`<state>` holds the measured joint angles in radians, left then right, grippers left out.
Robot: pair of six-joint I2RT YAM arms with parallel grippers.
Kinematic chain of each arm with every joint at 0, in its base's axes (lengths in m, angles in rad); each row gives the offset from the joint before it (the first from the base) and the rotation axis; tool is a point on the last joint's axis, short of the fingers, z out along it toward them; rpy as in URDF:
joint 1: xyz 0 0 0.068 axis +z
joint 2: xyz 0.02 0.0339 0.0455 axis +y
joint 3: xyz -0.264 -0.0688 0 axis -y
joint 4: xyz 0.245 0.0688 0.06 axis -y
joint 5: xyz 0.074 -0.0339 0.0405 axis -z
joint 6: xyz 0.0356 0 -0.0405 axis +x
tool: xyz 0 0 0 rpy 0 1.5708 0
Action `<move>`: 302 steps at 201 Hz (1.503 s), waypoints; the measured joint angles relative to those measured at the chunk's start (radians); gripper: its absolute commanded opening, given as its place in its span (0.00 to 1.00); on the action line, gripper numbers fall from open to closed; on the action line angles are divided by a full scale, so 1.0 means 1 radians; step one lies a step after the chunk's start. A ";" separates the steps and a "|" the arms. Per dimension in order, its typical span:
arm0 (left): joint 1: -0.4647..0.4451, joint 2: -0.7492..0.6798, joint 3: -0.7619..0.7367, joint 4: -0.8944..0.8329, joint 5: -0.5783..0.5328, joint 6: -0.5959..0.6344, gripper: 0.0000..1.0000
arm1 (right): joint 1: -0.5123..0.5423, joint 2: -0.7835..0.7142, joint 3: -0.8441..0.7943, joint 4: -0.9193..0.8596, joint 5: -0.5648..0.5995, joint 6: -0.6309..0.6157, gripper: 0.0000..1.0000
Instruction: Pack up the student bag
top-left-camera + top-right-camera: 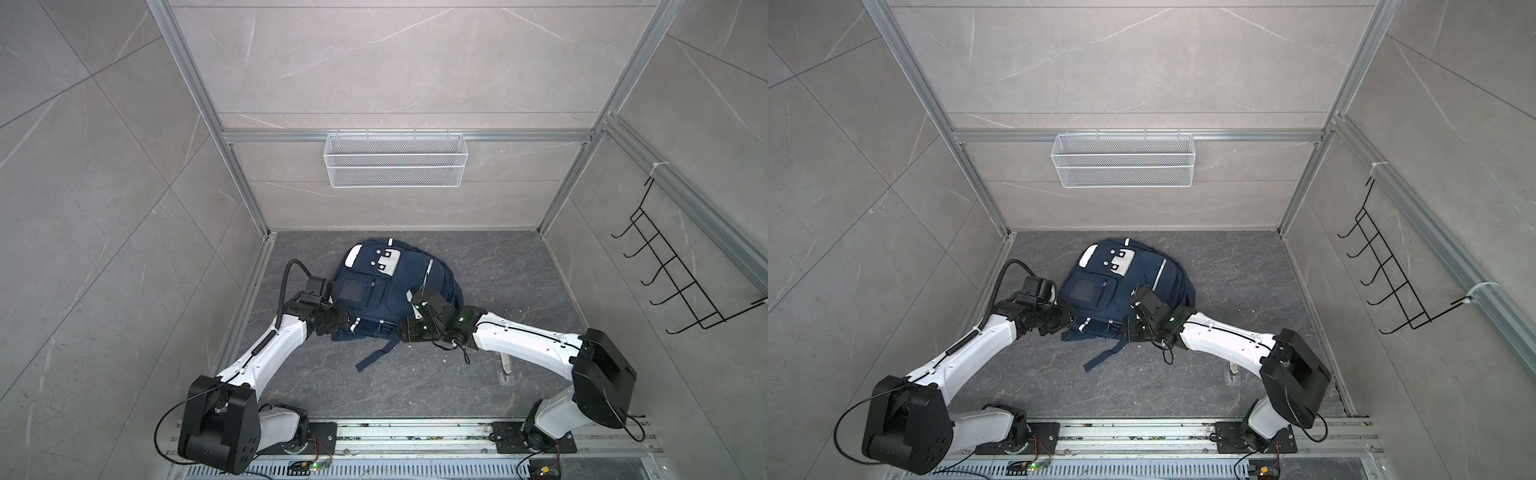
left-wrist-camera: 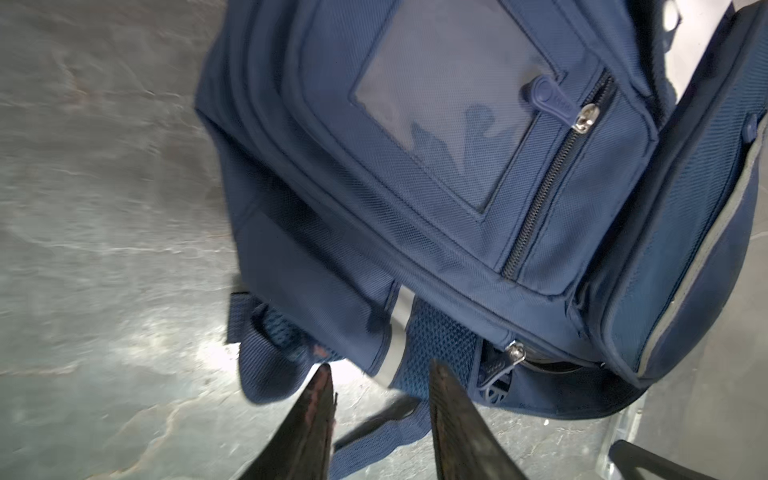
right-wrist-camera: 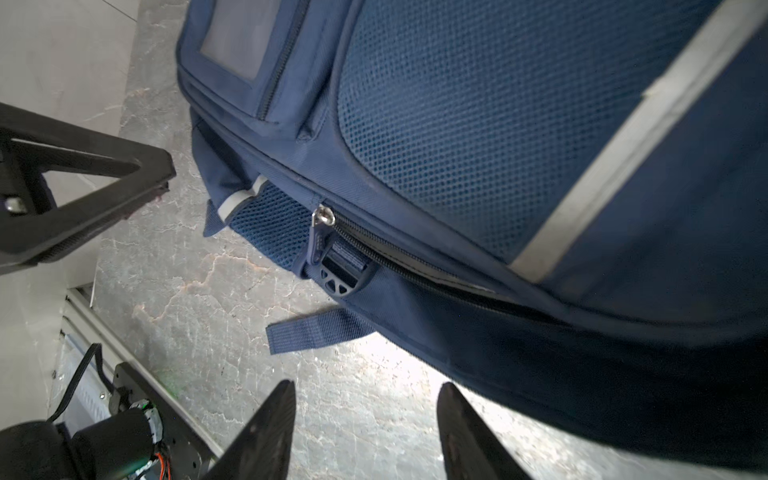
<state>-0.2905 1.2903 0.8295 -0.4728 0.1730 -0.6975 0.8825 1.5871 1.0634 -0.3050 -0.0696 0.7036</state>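
Note:
The student bag point(image 1: 386, 291) point(image 1: 1121, 286), a navy backpack with white patches and a clear window pocket, lies flat on the dark floor in both top views. At its near left corner my left gripper point(image 1: 345, 320) point(image 2: 380, 368) stands open; a mesh strap point(image 2: 415, 407) lies on the floor between and beyond its fingers, which do not pinch it. Open too, my right gripper point(image 1: 403, 330) point(image 3: 365, 384) is at the bag's near right edge, with bare floor between its fingers. A silver zipper pull point(image 3: 323, 217) sits at the end of a partly open zipper. A loose strap point(image 1: 374, 353) trails toward the front.
A white wire basket point(image 1: 395, 160) hangs on the back wall and a black hook rack point(image 1: 681, 266) on the right wall. A clear flat strip point(image 1: 505, 368) lies on the floor under the right arm. Aluminium rails point(image 1: 415, 432) run along the front.

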 measured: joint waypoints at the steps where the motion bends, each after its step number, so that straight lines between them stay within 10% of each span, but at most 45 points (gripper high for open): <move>1: 0.000 0.004 0.000 0.004 0.003 -0.002 0.40 | 0.000 0.003 0.000 0.001 0.000 0.000 0.57; 162: -0.005 0.134 -0.084 0.257 0.074 -0.044 0.38 | -0.108 0.108 0.028 0.005 -0.018 0.006 0.57; 241: -0.160 0.087 -0.116 0.258 0.063 -0.088 0.38 | -0.237 0.137 0.104 -0.037 -0.039 -0.052 0.57; 302: -0.207 0.090 -0.113 0.256 0.036 -0.102 0.38 | -0.118 0.137 0.104 -0.033 -0.031 -0.072 0.55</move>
<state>-0.4976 1.3804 0.7162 -0.2169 0.2092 -0.7998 0.7643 1.7241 1.1671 -0.3382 -0.1001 0.6312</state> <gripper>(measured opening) 0.383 0.556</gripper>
